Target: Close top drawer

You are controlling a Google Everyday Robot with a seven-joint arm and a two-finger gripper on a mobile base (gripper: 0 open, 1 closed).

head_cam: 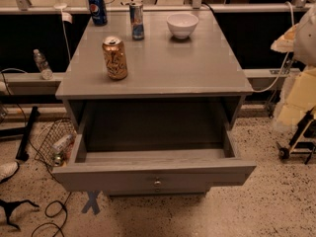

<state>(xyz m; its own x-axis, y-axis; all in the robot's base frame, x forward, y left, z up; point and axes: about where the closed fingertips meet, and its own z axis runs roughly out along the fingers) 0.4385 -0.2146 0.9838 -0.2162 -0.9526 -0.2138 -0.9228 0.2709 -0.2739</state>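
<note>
- Looking down at the grey cabinet (197, 68), I am seeing the top drawer (123, 176) standing pulled far out toward me, its front panel well forward of the cabinet's top edge.
- A small round metal knob (157, 183) is sitting mid-front on that panel.
- I cannot tell how my gripper is set or whether it is holding anything; a pale part of my arm is showing at the right edge, well apart from the drawer.
- A blue Pepsi can (98, 9) is standing upright at the cabinet top's back left corner, its round logo facing me.
- A slim blue-and-silver Red Bull can (137, 20) is standing just right of it.
- A white bowl (182, 24) is resting near the back, right of the slim can.
- A gold can (115, 58) is standing nearer me on the left; its script lettering is too blurred to read.
- A clear water bottle (42, 64) is standing on the ledge left of the cabinet.
- A blue tape cross (92, 202) is marking the speckled floor below the drawer's left corner.
</note>
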